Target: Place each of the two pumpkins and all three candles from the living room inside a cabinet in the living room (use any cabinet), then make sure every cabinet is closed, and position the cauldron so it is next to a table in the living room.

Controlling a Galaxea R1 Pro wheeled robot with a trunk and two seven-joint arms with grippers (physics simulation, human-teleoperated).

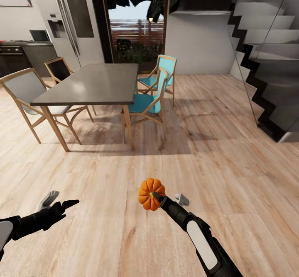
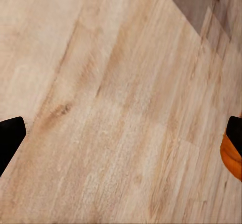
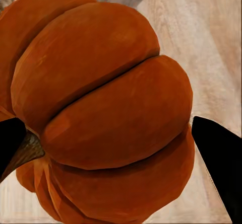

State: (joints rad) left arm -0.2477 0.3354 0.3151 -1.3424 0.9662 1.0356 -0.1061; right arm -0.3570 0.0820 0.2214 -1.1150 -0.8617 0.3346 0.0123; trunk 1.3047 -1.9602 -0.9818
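Head view: dining table (image 1: 93,84) w/ chairs far ahead on wood floor (image 1: 124,177). Nearer than table, right gripper (image 1: 156,198) clamped on pumpkin (image 1: 150,193), held above floor. Rt wrist cam: stem (image 3: 25,151) by one finger. Left gripper (image 1: 60,204) spread, empty.

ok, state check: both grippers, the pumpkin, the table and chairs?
Small bright-orange ribbed pumpkin: held off the light wood floor, between the right gripper's fingers.
Right gripper: shut on the pumpkin.
Left gripper: open, holding nothing, over bare floor.
Dark grey rectangular dining table: upright, its top bare.
Four wooden-framed chairs: upright, drawn up to the table, two a side.
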